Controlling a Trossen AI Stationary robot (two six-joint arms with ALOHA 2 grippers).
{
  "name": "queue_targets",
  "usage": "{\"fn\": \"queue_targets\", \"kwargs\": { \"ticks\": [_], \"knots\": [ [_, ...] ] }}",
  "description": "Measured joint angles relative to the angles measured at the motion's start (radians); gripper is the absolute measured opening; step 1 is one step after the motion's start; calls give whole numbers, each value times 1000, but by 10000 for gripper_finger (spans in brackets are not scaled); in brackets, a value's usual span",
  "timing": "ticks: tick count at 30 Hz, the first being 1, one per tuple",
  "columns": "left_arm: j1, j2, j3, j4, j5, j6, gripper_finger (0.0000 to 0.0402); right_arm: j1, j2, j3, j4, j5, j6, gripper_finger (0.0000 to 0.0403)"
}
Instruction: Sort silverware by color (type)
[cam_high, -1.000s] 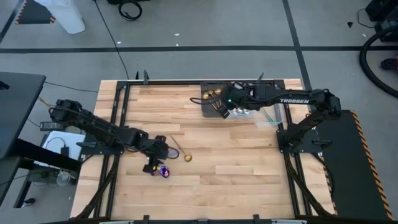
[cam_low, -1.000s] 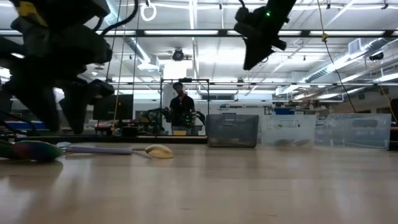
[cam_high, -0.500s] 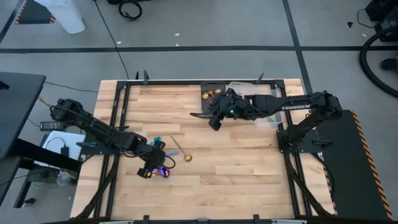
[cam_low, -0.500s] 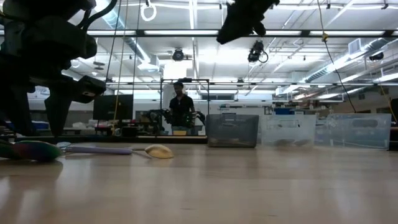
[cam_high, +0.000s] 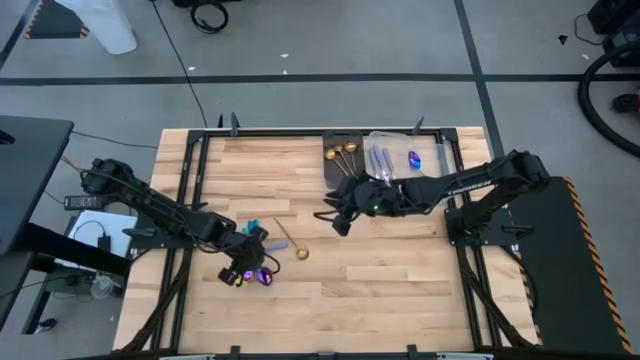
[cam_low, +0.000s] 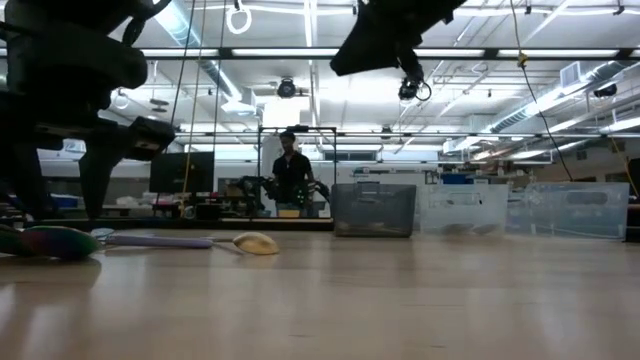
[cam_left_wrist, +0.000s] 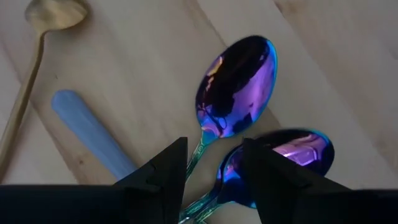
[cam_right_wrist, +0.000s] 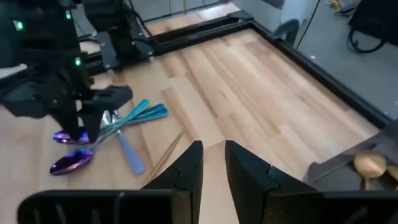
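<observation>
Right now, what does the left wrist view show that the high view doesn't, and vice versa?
Left wrist only: two separate purple spoons, handles running between the left gripper's open jaws. High only: the right gripper mid-table, and trays holding other silverware. Both: the purple spoons, a gold spoon and a blue handle.

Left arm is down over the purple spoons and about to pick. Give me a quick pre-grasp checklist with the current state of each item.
1. Left gripper open over the spoons: ok.
2. A single spoon between the fingers: not ok; the handles of two iridescent purple spoons cross there.
3. Light blue handle outside the fingers: ok.
4. Gold spoon clear of the pick: ok, it lies apart.
5. Right gripper out of the way: ok, empty and well above the table, near the trays.
6. Destination bin for purple: cannot tell.
</observation>
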Motion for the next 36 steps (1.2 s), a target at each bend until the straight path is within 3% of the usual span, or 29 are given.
{"fn": "queue_targets", "kwargs": {
  "ticks": [8, 13, 24, 36],
  "knots": [
    [1, 8, 0, -4, 2, 106, 162, 44, 44, -15, 11, -4, 78, 78],
    [1, 39, 0, 9, -56, 149, 162, 66, 88, -14, 72, 0, 80, 78],
    [9, 89, 0, -7, -94, 176, 161, 69, 124, -14, 95, -25, 81, 78],
    [8, 112, 3, -20, -80, 131, 81, 75, 128, -14, 102, -26, 52, 78]
  ]
}}
